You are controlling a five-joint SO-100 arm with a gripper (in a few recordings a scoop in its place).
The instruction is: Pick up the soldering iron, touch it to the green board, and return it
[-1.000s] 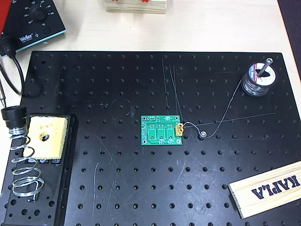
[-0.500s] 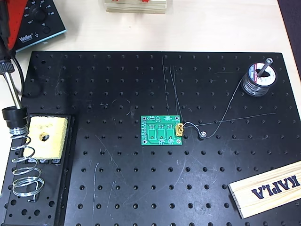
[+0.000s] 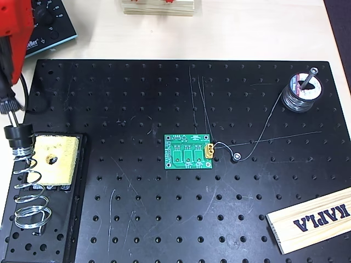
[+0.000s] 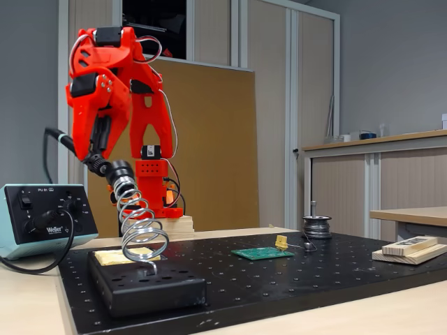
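Observation:
The soldering iron (image 3: 9, 104) is a slim black tool, tilted, with its wide collar (image 4: 120, 171) still a little short of the mouth of the coiled wire stand (image 4: 140, 223). Its tip is hidden inside the coil. My red gripper (image 3: 7, 82) is shut on the handle just above the collar, at the far left of the overhead view and at upper left in the fixed view (image 4: 94, 152). The green board (image 3: 189, 152) lies flat in the middle of the black perforated plate (image 3: 164, 98), well right of the gripper, with a yellow connector on its right edge. In the fixed view the green board (image 4: 262, 253) is low on the plate.
A yellow sponge (image 3: 55, 159) sits in the black stand base beside the coil (image 3: 27, 192). The Weller station (image 3: 49, 22) is at top left, its cord looping by the gripper. A solder spool (image 3: 301, 90) stands at upper right, and a KAPLA wooden block (image 3: 312, 219) at lower right.
My gripper has come down into the overhead view from the top left with the iron. The iron has slid toward the coil but its collar is still a little short of the stand's mouth.

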